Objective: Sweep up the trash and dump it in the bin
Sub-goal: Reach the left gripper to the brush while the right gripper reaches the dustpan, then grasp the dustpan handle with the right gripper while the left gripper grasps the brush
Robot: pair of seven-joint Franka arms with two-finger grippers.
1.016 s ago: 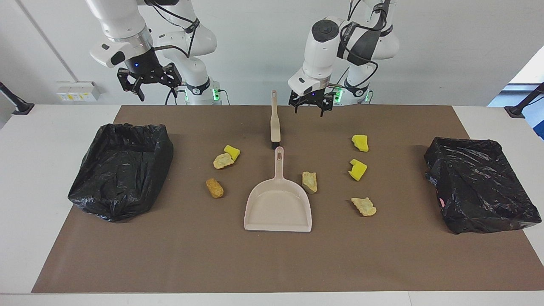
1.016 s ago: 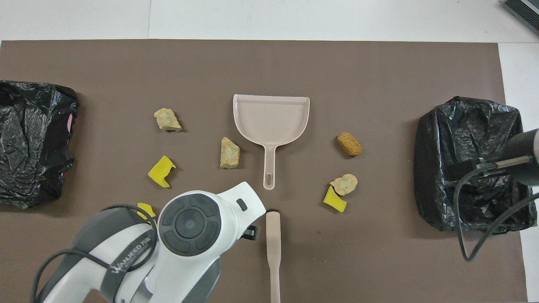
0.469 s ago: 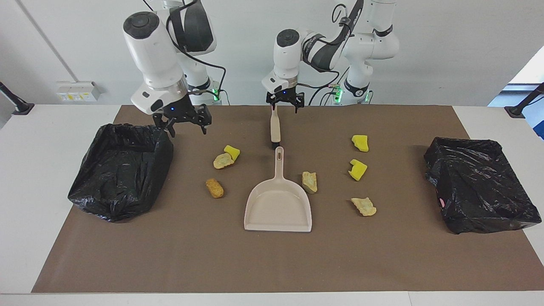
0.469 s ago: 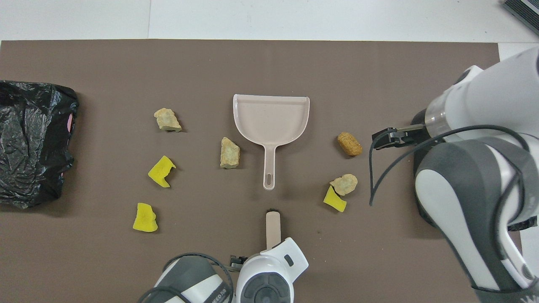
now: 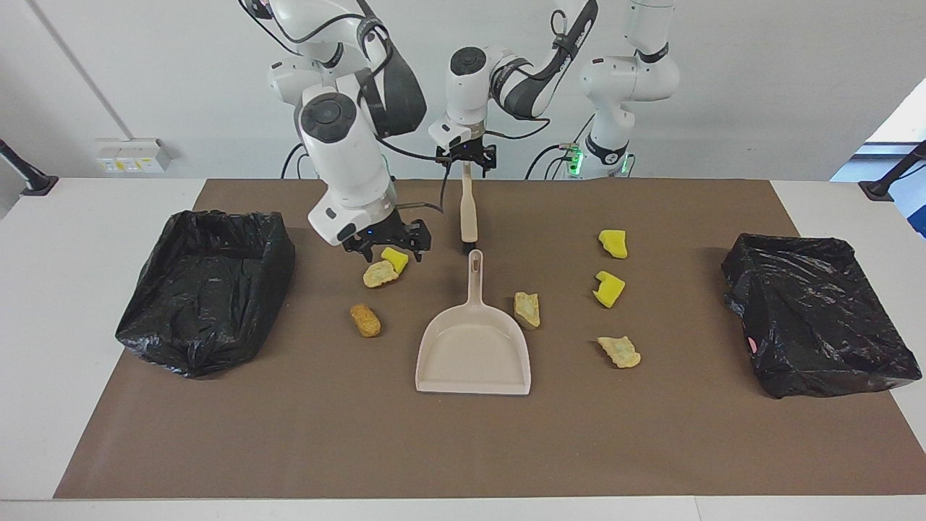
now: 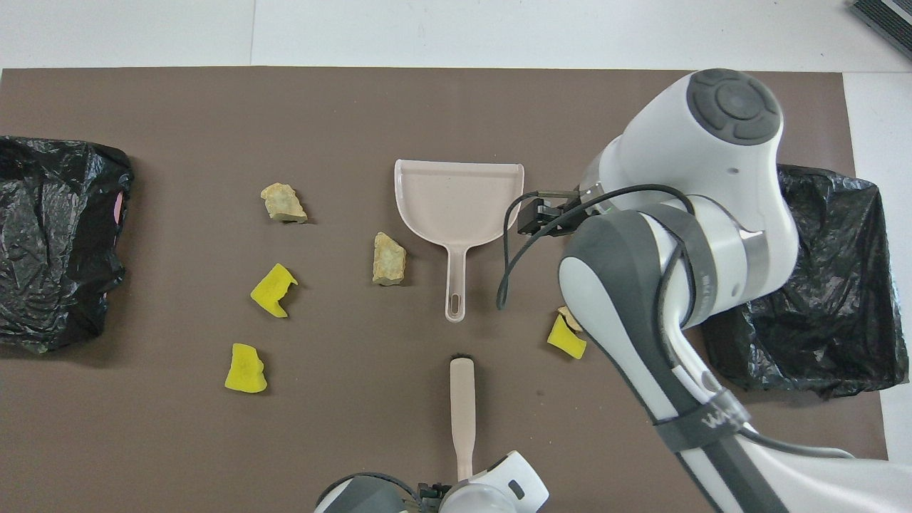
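Note:
Several scraps of trash lie on the brown mat: a yellow chunk (image 5: 395, 259) touching a tan lump (image 5: 379, 274), a brown lump (image 5: 365, 320), a tan lump (image 5: 527, 309) beside the dustpan, and yellow chunks (image 5: 613, 243) (image 5: 608, 288) with a tan lump (image 5: 619, 351) toward the left arm's end. My right gripper (image 5: 385, 247) hangs open high over the gap between the dustpan and the brown lump. My left gripper (image 5: 467, 158) is open above the handle end of the beige brush (image 5: 469, 210) (image 6: 462, 406). The beige dustpan (image 5: 474, 347) (image 6: 459, 199) lies farther out, handle toward the robots.
Two bins lined with black bags stand at the mat's ends: one (image 5: 206, 289) at the right arm's end, one (image 5: 817, 315) at the left arm's end. From overhead, the right arm covers the brown lump and most of the tan lump.
The right arm swung from above its bin toward the middle and came down toward the gap between the dustpan and the brown lump. The left gripper shifted sideways over the brush handle's end. No scrap moved.

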